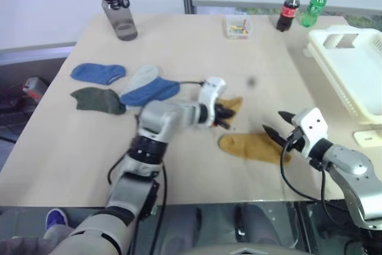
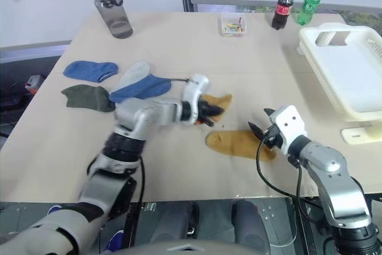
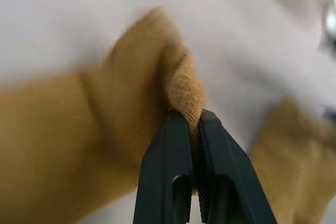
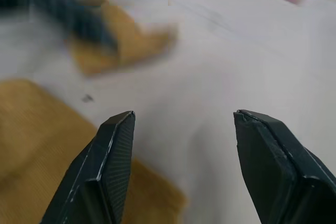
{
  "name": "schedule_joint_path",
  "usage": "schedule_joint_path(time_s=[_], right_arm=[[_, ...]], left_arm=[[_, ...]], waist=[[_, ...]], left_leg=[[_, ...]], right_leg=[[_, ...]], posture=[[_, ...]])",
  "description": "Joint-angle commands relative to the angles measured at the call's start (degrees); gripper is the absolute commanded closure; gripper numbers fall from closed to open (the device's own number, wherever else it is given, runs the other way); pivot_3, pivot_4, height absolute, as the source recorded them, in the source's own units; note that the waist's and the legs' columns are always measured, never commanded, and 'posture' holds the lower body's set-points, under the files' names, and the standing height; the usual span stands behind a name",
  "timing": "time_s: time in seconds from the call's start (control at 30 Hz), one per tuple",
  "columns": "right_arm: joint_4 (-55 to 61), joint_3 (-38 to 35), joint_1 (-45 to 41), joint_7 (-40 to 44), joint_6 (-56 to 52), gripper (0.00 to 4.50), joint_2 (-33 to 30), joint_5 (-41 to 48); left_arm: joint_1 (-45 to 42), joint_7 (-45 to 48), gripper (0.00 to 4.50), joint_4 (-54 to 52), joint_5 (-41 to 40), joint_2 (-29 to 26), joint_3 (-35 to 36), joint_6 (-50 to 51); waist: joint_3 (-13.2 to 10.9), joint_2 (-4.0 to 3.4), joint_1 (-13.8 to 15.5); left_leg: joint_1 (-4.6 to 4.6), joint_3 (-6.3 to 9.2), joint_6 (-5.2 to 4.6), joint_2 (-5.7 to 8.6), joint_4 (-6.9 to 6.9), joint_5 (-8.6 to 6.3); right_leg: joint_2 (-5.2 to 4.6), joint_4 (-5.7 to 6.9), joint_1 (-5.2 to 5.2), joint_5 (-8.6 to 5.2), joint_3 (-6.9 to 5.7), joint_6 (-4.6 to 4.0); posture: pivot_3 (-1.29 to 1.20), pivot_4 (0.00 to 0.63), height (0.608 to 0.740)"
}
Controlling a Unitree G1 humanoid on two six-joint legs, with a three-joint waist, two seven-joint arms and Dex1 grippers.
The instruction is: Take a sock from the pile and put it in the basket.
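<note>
Between the arms: left end effector (image 1: pixel 223 115) was clamped on a mustard sock (image 1: pixel 231 105), pinching its knit edge just off the tabletop (image 1: pixel 179 46).
Right end effector (image 2: pixel 260 128): fingers stood wide, empty, its tips over a second mustard sock (image 2: pixel 236 142).
Pile (image 1: pixel 119 86): blue, pale grey and dark green socks lay behind the left end effector.
Progress: sock gripped; carrying it to the basket (image 1: pixel 358 70), well beyond the right end effector, remained.
</note>
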State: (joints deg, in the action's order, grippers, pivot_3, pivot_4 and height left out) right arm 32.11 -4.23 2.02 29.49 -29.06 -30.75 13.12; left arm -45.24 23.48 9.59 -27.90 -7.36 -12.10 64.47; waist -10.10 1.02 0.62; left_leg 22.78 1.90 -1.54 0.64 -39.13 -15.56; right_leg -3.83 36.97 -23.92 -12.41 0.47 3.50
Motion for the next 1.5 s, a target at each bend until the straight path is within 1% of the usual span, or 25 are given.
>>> schedule_joint_path(time_s=[0.03, 0.07, 0.1, 0.13, 0.23, 0.3, 0.37, 0.43, 0.5, 0.57, 0.67, 0.73, 0.83, 0.93, 1.07, 1.2, 1.3, 1.33, 1.4, 1.5], right_arm=[[5.1, -2.7, 1.5, -2.1, -2.1, 1.42, -0.1, 0.3], [5.7, -2.8, 1.7, -2.4, -2.7, 1.42, -0.2, 0.3], [6.2, -2.9, 1.8, -2.7, -3.6, 1.42, -0.2, 0.6], [6.3, -2.8, 0.9, -3.4, -4.8, 1.42, 0.3, 1.0], [5.5, -1.5, -3.5, -4.9, -9.1, 1.42, 2.5, 3.2], [3.6, -0.5, -6.6, -5.6, -11.1, 1.42, 3.8, 3.9], [1.0, 0.8, -9.6, -6.2, -13.0, 1.42, 5.0, 4.0], [-1.9, 2.3, -12.1, -6.5, -14.1, 1.42, 5.8, 3.5], [-5.1, 3.8, -14.3, -6.4, -14.3, 1.42, 6.7, 3.3], [-8.2, 4.7, -16.0, -5.9, -13.5, 1.42, 7.6, 3.4], [-14.6, 6.8, -18.8, -4.5, -10.6, 1.42, 7.8, 1.9], [-15.4, 6.8, -20.1, -3.6, -9.8, 1.42, 7.1, 1.8], [-13.6, 5.4, -20.1, -2.7, -9.9, 1.42, 5.9, 2.7], [-10.0, 4.2, -17.6, -2.6, -11.2, 1.42, 4.2, 3.2], [-3.3, 1.1, -13.1, -3.3, -14.1, 1.42, 2.3, 4.9], [0.5, -1.7, -9.2, -4.8, -16.1, 1.42, 1.3, 5.5], [2.1, -3.4, -7.8, -6.1, -17.1, 1.42, 1.4, 5.8], [2.4, -3.8, -7.7, -6.6, -17.5, 1.42, 1.5, 5.8], [2.7, -4.2, -8.3, -7.4, -17.8, 1.42, 1.5, 5.7], [0.2, -3.9, -11.6, -7.9, -17.5, 1.42, 1.3, 5.2]], left_arm=[[-2.2, 0.1, 3.52, 3.6, 3.0, 4.0, -1.5, -6.1], [-2.6, 0.5, 3.09, 3.8, 3.4, 4.7, -1.6, -6.8], [-3.0, 1.1, 2.57, 3.6, 3.3, 5.1, -1.3, -7.0], [-2.9, 3.2, 2.2, 2.2, 2.4, 4.1, -0.2, -7.6], [-1.2, 10.0, 2.2, -2.6, 0.4, -1.6, 3.4, -11.2], [-0.7, 12.6, 2.2, -3.3, -0.4, -5.0, 5.5, -12.3], [-0.4, 14.0, 2.2, -2.7, 0.6, -8.3, 6.6, -14.5], [-0.1, 14.1, 2.2, -0.2, 3.0, -10.8, 6.5, -16.6], [0.6, 14.1, 2.2, 2.0, 6.8, -12.7, 4.4, -20.7], [1.3, 14.5, 2.2, 2.6, 8.8, -13.2, 3.3, -23.1], [3.2, 13.6, 2.2, 2.6, 10.3, -12.5, 3.3, -24.0], [4.7, 14.9, 2.2, -0.1, 9.9, -11.9, 2.9, -24.6], [3.2, 14.2, 2.2, -1.0, 6.4, -5.7, 4.6, -24.0], [-0.8, 12.7, 2.2, 2.2, 5.5, 1.2, 4.8, -23.7], [-4.5, 13.2, 2.2, 5.1, 6.3, 6.5, 4.0, -25.0], [-9.0, 13.5, 2.2, 13.8, 8.5, 10.7, 2.8, -27.7], [-11.7, 15.2, 2.2, 22.8, 11.6, 13.5, 0.5, -32.9], [-12.2, 15.6, 2.2, 24.8, 12.6, 14.0, 0.1, -34.8], [-12.6, 16.6, 2.2, 25.0, 12.4, 13.7, 1.2, -36.1], [-10.4, 17.5, 2.2, 18.8, 10.9, 8.8, 4.5, -34.6]], waist=[[0.0, 0.0, -0.1], [0.0, 0.0, -0.1], [0.0, 0.0, -0.2], [0.0, -0.01, -0.2], [0.0, -0.05, -1.4], [0.0, -0.07, -1.8], [0.0, -0.09, -1.6], [0.0, -0.08, -1.2], [0.0, -0.08, -0.8], [0.0, -0.08, -0.6], [0.0, -0.08, -0.3], [0.0, -0.09, -0.3], [0.0, -0.09, 0.2], [0.0, -0.08, 0.6], [0.0, -0.1, 0.0], [0.0, -0.1, -0.8], [0.0, -0.1, -0.9], [0.0, -0.1, -0.9], [0.0, -0.1, -1.2], [0.0, -0.12, -1.8]], left_leg=[[0.0, -0.01, -0.15, 0.0, 0.0, -0.09], [-0.02, -0.02, -0.22, -0.02, 0.0, -0.13], [-0.02, -0.02, -0.23, -0.03, -0.01, -0.13], [-0.03, -0.05, -0.24, -0.03, -0.01, -0.13], [-0.07, -0.09, -0.24, -0.14, -0.02, -0.13], [-0.14, -0.14, -0.24, -0.21, -0.01, -0.13], [-0.16, -0.12, -0.24, -0.25, 0.01, -0.13], [-0.15, -0.12, -0.24, -0.23, 0.0, -0.13], [-0.12, -0.08, -0.24, -0.12, -0.01, -0.13], [-0.06, -0.08, -0.24, -0.09, -0.01, -0.13], [0.03, -0.09, -0.11, -0.04, -0.01, -0.06], [0.06, -0.08, -0.1, -0.05, -0.01, -0.05], [0.09, -0.03, -0.11, -0.06, 0.02, -0.06], [0.17, 0.07, -0.25, -0.03, -0.09, -0.14], [0.13, 0.05, -0.28, 0.06, -0.08, -0.15], [0.02, 0.01, -0.3, 0.01, -0.02, -0.16], [-0.01, 0.02, -0.31, 0.01, -0.05, -0.16], [-0.03, 0.01, -0.31, 0.02, -0.06, -0.16], [-0.02, 0.02, -0.31, 0.02, -0.07, -0.16], [-0.03, -0.04, -0.31, -0.04, -0.03, -0.16]], right_leg=[[0.0, 0.0, 0.0, 0.0, 0.0, 0.0], [0.03, 0.01, 0.01, 0.0, 0.02, 0.0], [0.03, 0.01, 0.01, 0.0, 0.02, 0.0], [0.04, 0.01, 0.01, 0.0, 0.05, 0.0], [0.13, 0.01, 0.01, 0.0, 0.12, -0.01], [0.19, 0.06, -0.02, -0.01, 0.19, -0.02], [0.24, 0.08, -0.01, -0.01, 0.18, -0.03], [0.22, 0.07, -0.01, -0.01, 0.17, -0.03], [0.14, 0.01, 0.02, 0.0, 0.11, -0.02], [0.12, -0.06, 0.02, 0.0, 0.11, -0.01], [0.06, -0.14, -0.01, 0.01, 0.11, 0.0], [0.06, -0.14, -0.03, 0.01, 0.07, 0.0], [0.06, -0.12, -0.05, 0.01, 0.01, 0.0], [0.02, -0.13, -0.02, 0.01, -0.11, 0.0], [-0.05, -0.13, 0.05, 0.02, -0.09, 0.03], [0.02, -0.09, 0.05, 0.01, -0.03, 0.03], [0.06, -0.03, 0.1, 0.01, -0.09, 0.04], [0.06, -0.03, 0.12, 0.01, -0.08, 0.04], [0.05, -0.05, 0.12, 0.01, -0.03, 0.04], [0.09, -0.04, 0.04, 0.01, 0.06, 0.04]], posture=[[0.0, 0.15, 0.74], [0.0, 0.15, 0.74], [0.0, 0.15, 0.74], [0.0, 0.15, 0.74], [0.0, 0.15, 0.74], [0.0, 0.15, 0.74], [0.0, 0.15, 0.74], [0.0, 0.15, 0.74], [0.0, 0.15, 0.74], [0.0, 0.15, 0.74], [0.0, 0.15, 0.74], [0.0, 0.15, 0.74], [0.0, 0.15, 0.74], [0.0, 0.15, 0.74], [0.0, 0.15, 0.74], [0.0, 0.15, 0.74], [0.0, 0.15, 0.74], [0.0, 0.15, 0.74], [0.0, 0.15, 0.74], [0.0, 0.15, 0.74]])
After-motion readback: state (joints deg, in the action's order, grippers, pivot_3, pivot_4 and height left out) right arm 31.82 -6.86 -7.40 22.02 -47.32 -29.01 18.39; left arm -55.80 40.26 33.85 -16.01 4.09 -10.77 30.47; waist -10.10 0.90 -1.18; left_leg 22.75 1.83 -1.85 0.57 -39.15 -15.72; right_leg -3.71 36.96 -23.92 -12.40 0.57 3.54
